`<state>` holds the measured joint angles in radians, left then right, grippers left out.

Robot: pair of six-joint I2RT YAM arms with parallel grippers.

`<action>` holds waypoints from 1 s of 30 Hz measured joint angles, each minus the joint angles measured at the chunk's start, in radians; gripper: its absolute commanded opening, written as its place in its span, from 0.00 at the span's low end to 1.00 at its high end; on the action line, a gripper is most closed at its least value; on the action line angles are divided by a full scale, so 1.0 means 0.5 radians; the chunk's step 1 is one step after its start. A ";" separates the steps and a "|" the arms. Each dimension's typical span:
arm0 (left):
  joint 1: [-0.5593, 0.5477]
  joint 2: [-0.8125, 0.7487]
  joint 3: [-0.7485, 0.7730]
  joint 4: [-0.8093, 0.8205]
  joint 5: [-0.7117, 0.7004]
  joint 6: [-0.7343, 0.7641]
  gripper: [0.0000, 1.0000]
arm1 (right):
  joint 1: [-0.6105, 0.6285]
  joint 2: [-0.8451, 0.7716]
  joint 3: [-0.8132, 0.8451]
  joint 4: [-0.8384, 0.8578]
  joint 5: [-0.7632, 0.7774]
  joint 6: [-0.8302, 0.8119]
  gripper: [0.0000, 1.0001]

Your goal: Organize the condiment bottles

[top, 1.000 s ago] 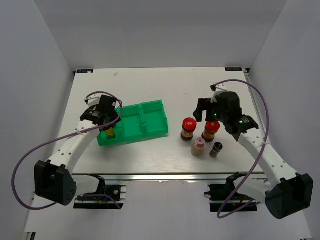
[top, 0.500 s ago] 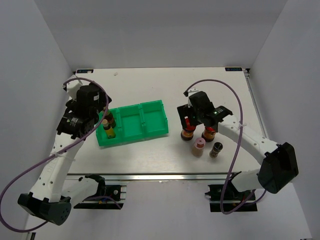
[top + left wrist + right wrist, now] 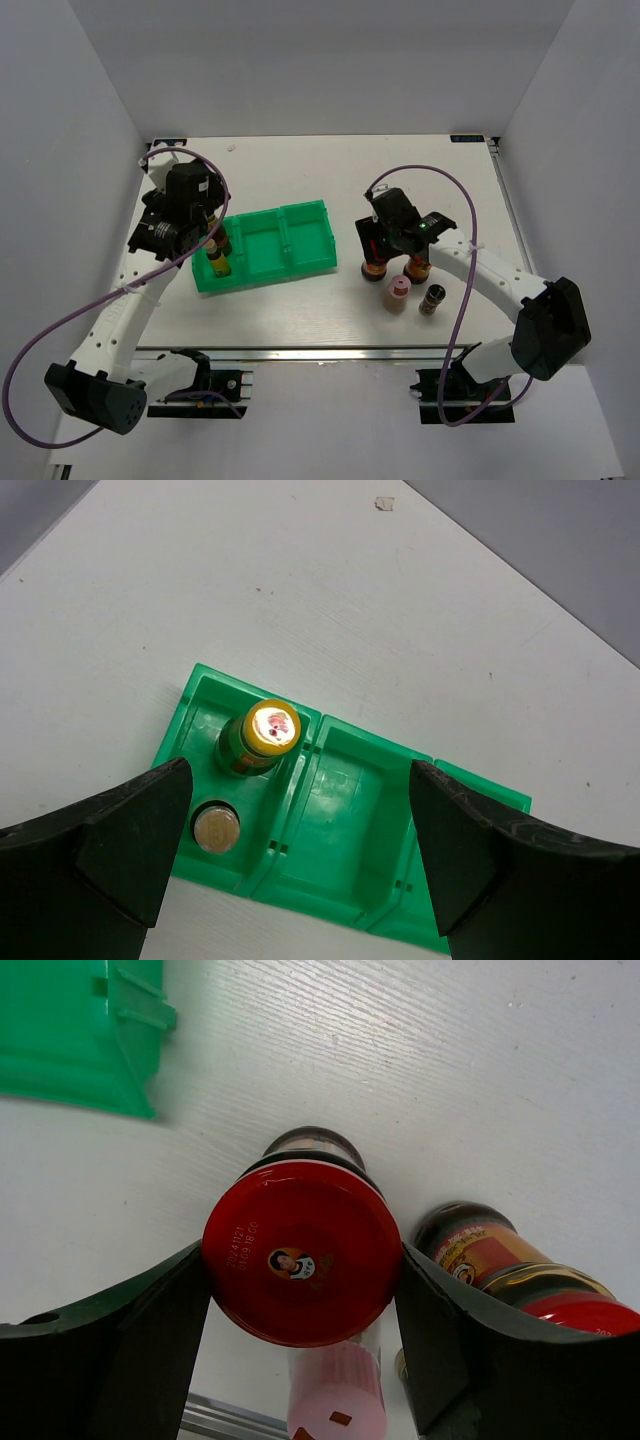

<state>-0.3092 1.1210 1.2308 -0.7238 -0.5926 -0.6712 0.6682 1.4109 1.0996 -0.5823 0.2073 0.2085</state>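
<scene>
Right gripper [image 3: 300, 1280] pinching the red-capped bottle [image 3: 300, 1255] at its cap, bottle seemingly standing on the table [image 3: 480, 1070] | second red-capped bottle [image 3: 520, 1280] just beside it, pink-capped bottle [image 3: 335, 1400] near | left gripper [image 3: 295, 825] spread wide above the green tray [image 3: 350, 815] | yellow-capped bottle [image 3: 272, 730] and brown-capped bottle [image 3: 216, 826] upright in one end compartment

Tight quarters for the right gripper [image 3: 375, 250], pinching a red-capped bottle [image 3: 374, 268]: a second red-capped bottle [image 3: 417, 268] crowds it at 3 o'clock, a pink-capped bottle [image 3: 397, 292] at 5. Bare table [image 3: 346, 245] at 9 o'clock lies open to the green tray [image 3: 290, 272].
</scene>
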 measured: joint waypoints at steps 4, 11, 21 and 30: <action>0.000 -0.001 -0.011 0.037 0.000 0.020 0.98 | 0.000 0.000 0.000 0.001 -0.005 0.003 0.50; 0.000 -0.006 -0.062 0.084 0.005 0.043 0.98 | 0.000 -0.005 0.009 -0.018 -0.024 0.000 0.43; 0.000 -0.007 -0.125 0.126 0.052 0.050 0.98 | 0.118 0.004 0.415 -0.092 -0.161 -0.105 0.39; 0.000 -0.018 -0.134 0.116 0.015 -0.007 0.98 | 0.347 0.339 1.012 0.108 -0.303 -0.253 0.37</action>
<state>-0.3092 1.1118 1.1637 -0.6659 -0.5850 -0.6746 0.8417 1.5803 1.6058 -0.5285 0.0559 0.0822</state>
